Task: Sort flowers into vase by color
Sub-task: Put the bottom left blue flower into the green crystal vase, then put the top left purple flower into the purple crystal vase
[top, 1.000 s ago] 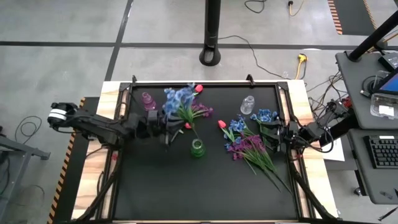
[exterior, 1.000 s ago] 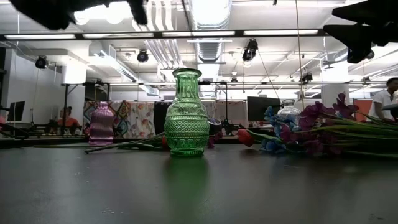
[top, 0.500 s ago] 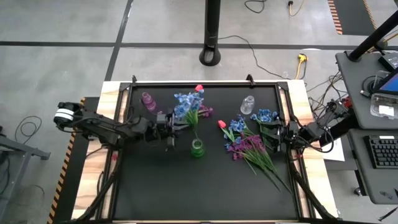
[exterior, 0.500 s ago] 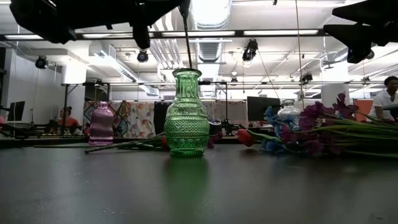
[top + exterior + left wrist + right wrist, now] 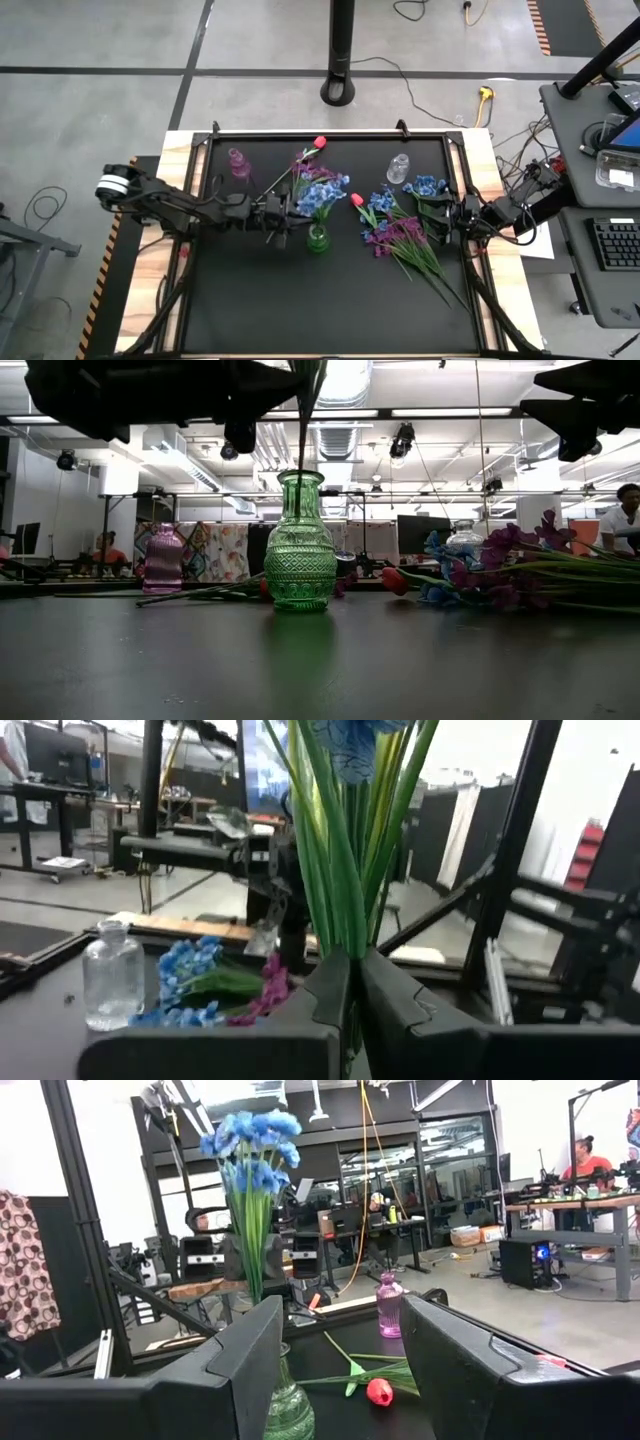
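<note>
Left gripper [image 5: 285, 208]: left of centre in the high view, just left of the green vase, jaws closed tight on the green stems of a blue flower bunch [image 5: 321, 194].
Blue flower bunch: held upright; its blossoms show above the green vase [image 5: 317, 238] in the high view, and in the low view the stem drops from the top edge into the vase mouth [image 5: 301, 477].
Green vase: centre of the black table [image 5: 330, 310], upright.
Right gripper [image 5: 447, 219]: right edge of the table in the high view, jaws apart with nothing between them, beside the flower pile.
Flower pile [image 5: 400, 232]: right of centre, blue and purple-magenta clusters lying flat with stems running toward the lower right; a red bud [image 5: 356, 200] lies at its left edge.
Other loose flowers: purple cluster and a red bud [image 5: 320, 143] lying at upper centre, behind the green vase.
Pink vase [image 5: 238, 161]: upper left of the table, upright.
Clear vase [image 5: 398, 168]: upper right of the table, upright.
</note>
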